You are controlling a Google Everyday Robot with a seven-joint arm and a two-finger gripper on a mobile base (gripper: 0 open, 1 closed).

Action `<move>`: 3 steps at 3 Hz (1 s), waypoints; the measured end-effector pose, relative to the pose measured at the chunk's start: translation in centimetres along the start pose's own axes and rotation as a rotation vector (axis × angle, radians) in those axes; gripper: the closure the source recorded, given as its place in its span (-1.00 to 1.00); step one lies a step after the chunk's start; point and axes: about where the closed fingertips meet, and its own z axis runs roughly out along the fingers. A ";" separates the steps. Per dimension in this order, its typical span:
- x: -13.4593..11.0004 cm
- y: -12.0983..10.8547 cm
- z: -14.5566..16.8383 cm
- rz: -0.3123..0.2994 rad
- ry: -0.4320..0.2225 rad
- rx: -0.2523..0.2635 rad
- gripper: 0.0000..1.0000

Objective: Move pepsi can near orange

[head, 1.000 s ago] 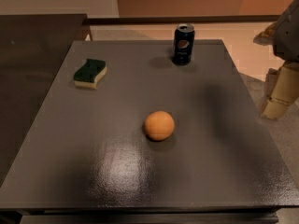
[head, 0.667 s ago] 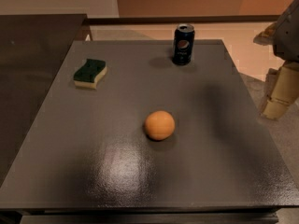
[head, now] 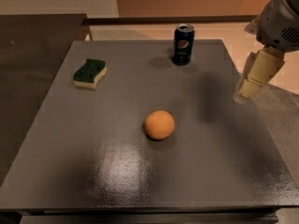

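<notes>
One pepsi can (head: 183, 44), one orange (head: 159, 124), one sponge (head: 89, 73) on the table (head: 224, 171).
My gripper (head: 250, 85) hangs by its right edge, spread open.

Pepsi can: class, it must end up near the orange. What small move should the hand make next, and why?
Probably bring the hand in over the table toward the pepsi can. The hand hangs by the table's right edge, well clear of the can, which stands upright at the far edge, apart from the orange at mid-table.
</notes>
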 end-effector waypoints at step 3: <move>-4.6 -9.8 6.6 0.244 -0.261 0.015 -1.00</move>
